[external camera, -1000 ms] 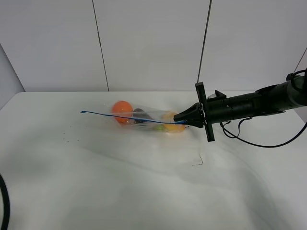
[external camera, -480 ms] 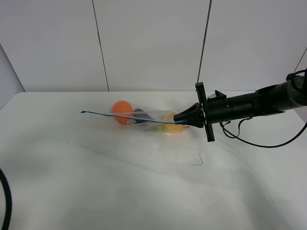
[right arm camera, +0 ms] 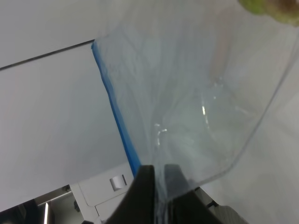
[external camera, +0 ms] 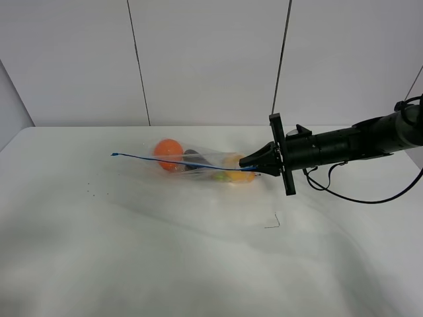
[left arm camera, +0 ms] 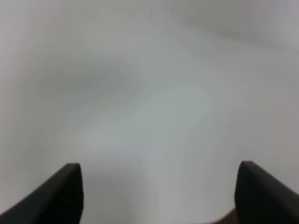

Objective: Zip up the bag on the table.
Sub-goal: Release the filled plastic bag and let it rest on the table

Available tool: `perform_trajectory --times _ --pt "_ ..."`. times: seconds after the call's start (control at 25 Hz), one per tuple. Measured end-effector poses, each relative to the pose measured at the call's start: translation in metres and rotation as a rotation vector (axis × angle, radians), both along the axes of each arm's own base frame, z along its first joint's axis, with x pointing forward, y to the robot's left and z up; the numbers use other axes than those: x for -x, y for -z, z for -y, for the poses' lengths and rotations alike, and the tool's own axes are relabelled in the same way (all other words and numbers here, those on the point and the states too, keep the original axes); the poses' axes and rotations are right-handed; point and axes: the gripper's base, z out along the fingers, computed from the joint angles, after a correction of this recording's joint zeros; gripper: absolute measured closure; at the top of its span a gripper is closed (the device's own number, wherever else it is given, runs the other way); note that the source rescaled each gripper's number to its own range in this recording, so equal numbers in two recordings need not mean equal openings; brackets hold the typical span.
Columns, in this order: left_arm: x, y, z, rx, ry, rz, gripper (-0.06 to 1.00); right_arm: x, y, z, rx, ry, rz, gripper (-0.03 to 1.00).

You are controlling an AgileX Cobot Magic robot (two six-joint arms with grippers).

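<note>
The white table [external camera: 132, 251] fills the lower part of the high view, with the panelled wall [external camera: 205, 59] behind it. The right arm [external camera: 344, 144] reaches in low from the right side, nearly level with the tabletop, and a black cable [external camera: 357, 198] loops beneath it. The bag [external camera: 198, 165] lies toward the far middle of the table, clear and crinkled, its right end drawn up to the right gripper [external camera: 251, 165]. The jaws are closed tight on the plastic at that corner. The wrist view shows the film pinched between the two fingertips [right arm camera: 142, 186], with the blue seal strip [right arm camera: 117, 116] running down to them. In the high view the strip stretches leftward as a thin line and ends well left of the orange ball [external camera: 168, 150]. Beside the ball inside the bag sit a dark purple piece [external camera: 196, 160] and a yellow one [external camera: 236, 165]. The left gripper [left arm camera: 159, 191] hangs over a blurred white surface, jaws spread wide — nothing between them. A thin dark mark [external camera: 273, 221] lies on the table in front of the right gripper.
</note>
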Motion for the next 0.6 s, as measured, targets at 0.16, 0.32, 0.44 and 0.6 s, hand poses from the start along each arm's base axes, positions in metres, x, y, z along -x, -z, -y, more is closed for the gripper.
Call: perform_trajectory --times 0.16,0.32,0.44,0.6 --pt "0.017 0.001 0.000 0.001 0.000 0.112 -0.05 0.000 0.000 0.000 0.000 0.000 0.000 0.97" --pt "0.018 0.001 0.000 0.002 0.001 0.123 -0.05 0.000 0.000 0.000 0.000 0.000 0.000 0.97" --pt "0.018 0.001 0.000 0.002 0.001 0.124 -0.05 0.000 0.000 0.000 0.000 0.000 0.000 0.97" --pt "0.018 0.001 0.000 0.005 0.000 0.124 -0.05 0.000 0.000 0.000 0.000 0.000 0.000 0.97"
